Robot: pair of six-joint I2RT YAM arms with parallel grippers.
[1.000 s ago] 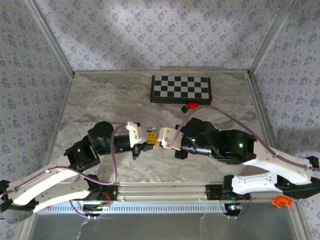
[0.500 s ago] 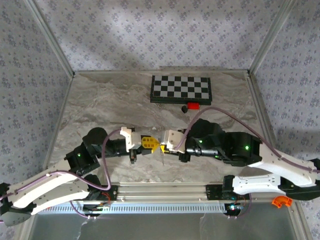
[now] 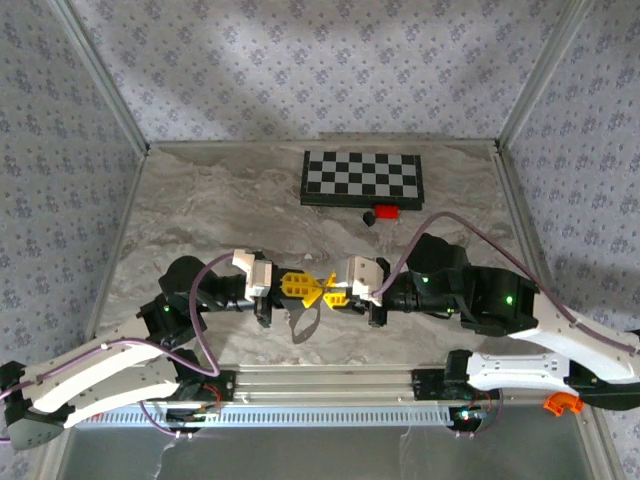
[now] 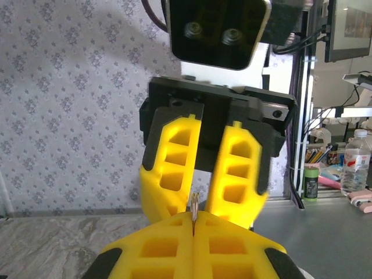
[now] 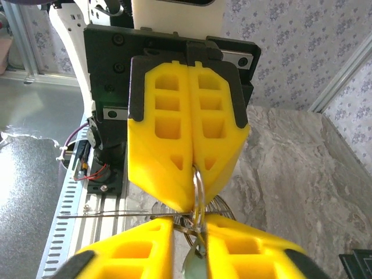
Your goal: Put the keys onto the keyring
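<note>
- Yellow fingertips [image 3: 293,285] meet nose to nose in the air above the near middle of the marble table [image 3: 200,210]. The left gripper [image 3: 310,289] points right and the right gripper [image 3: 329,297] points left, both roughly level.
- Left gripper: its pads are pressed together and pinch a thin metal strand of the keyring [image 5: 198,179]. In the left wrist view that metal shows edge-on, as a slim upright sliver between the closed tips.
- More of the keyring curls below and behind the pinch. In the top view a slack loop seems to hang under the two grippers.
- Right gripper: its fingers stand a narrow slot apart. The keyring strand and the pale green head of the key [image 5: 194,264] sit in that slot. Whether the pads actually bear on the key I cannot tell.
- Deciding relation: the key lies on the right gripper's side, straight in line with the pinched strand and touching it or very nearly so. The strand runs along the line joining the two grippers. The key's blade is hidden, so I cannot tell which way its long axis points.
- Judgement: the right arm is nearer the key and looks placed to do the threading, while the left need only hold the strand firm. A small sideways slip could carry the key off the strand.
</note>
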